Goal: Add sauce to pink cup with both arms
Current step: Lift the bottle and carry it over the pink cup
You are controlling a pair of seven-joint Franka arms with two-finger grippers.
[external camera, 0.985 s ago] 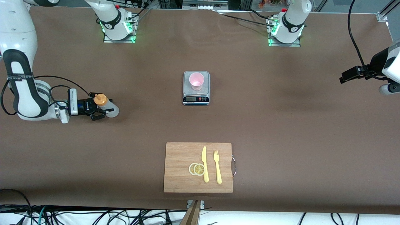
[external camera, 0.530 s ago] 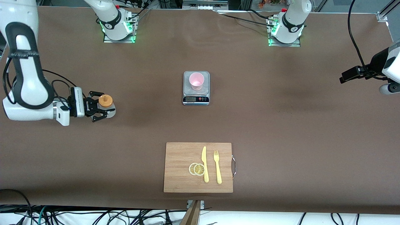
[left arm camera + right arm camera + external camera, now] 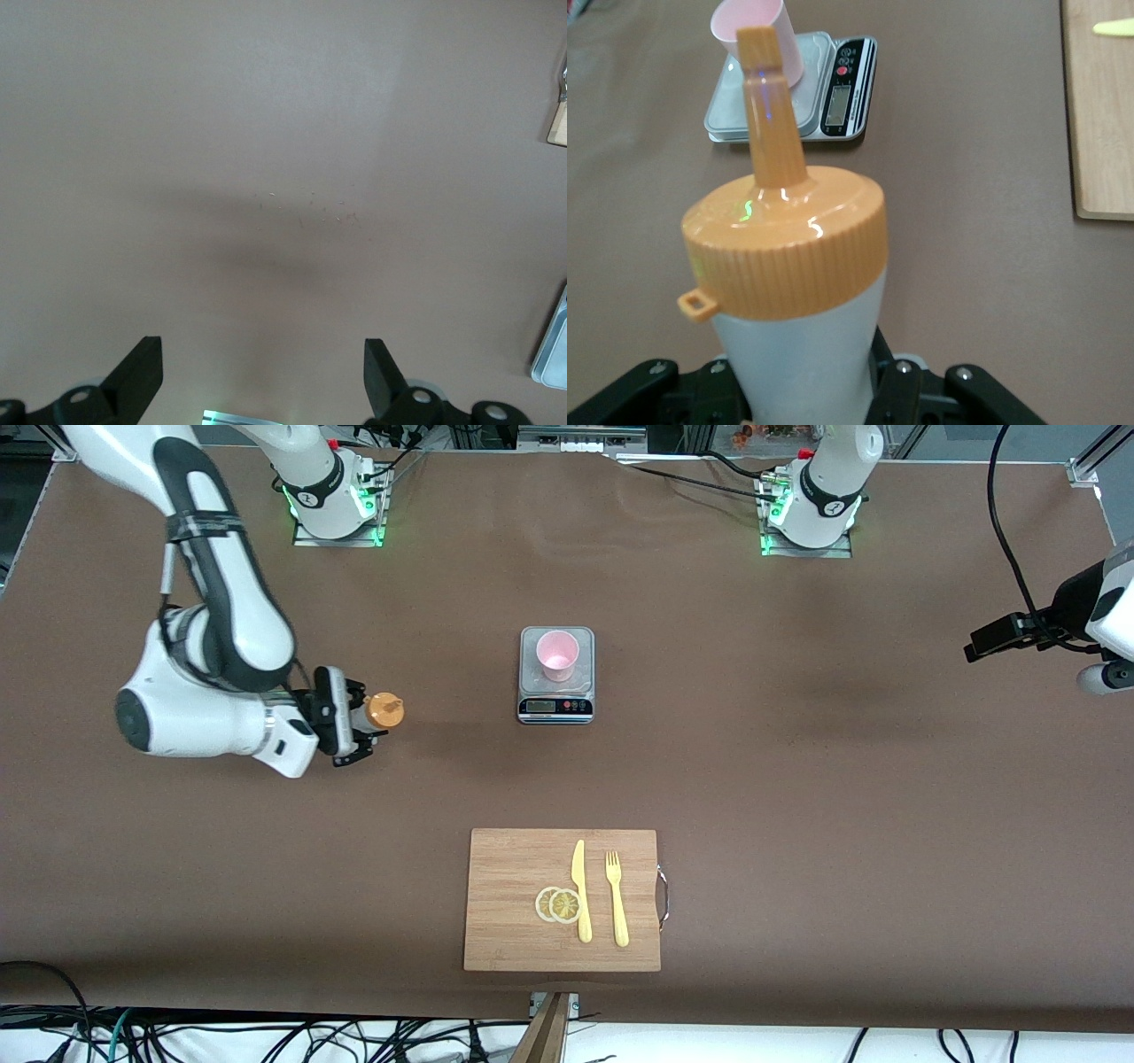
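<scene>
My right gripper [image 3: 359, 728] is shut on the sauce bottle [image 3: 381, 712], a whitish squeeze bottle with an orange nozzle cap. It holds the bottle in the air over bare table toward the right arm's end. In the right wrist view the fingers clamp the bottle's body [image 3: 799, 354], and the nozzle points at the pink cup [image 3: 726, 27]. The pink cup [image 3: 557, 654] stands upright on a small kitchen scale [image 3: 555, 707] at mid-table. My left gripper [image 3: 973, 646] waits over the left arm's end of the table. Its fingers [image 3: 142, 372] stand wide open with nothing between them.
A wooden cutting board [image 3: 505, 868] lies nearer the front camera than the scale. On it are a yellow knife [image 3: 580, 890], a yellow fork [image 3: 616, 899] and two lemon slices [image 3: 558, 904]. Brown table cover stretches between the bottle and the scale.
My right gripper closed on the bottle, lifted it off the table and carried it toward the scale. The left arm has stayed still.
</scene>
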